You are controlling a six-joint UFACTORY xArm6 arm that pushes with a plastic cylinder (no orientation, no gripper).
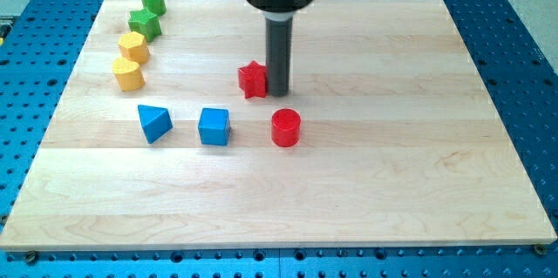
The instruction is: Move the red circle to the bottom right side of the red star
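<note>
Item one, end effector: I run a bare dark rod with nothing to open or close and nothing held. My tip [278, 93] sits on the table [366, 182] just at the view's right of the red star [252, 79], touching it or very nearly; I cannot tell which.

Item two, red star: near the middle of the table, toward the view's top.

Item three, red circle [285, 128]: a short cylinder, standing below my tip and slightly to the view's right of it, so it lies at the lower right of the red star, near it but apart.

Item four, blue cube [214, 126]: to the view's left of the red circle, in the same row.

Item five, blue triangle [154, 123]: further left in that row.

Item six, left-hand column, top to bottom: green cylinder [153, 1], green star-like block [144, 24], then an upper yellow block [133, 48] and a lower yellow block [127, 74], exact shapes unclear to me.
</note>
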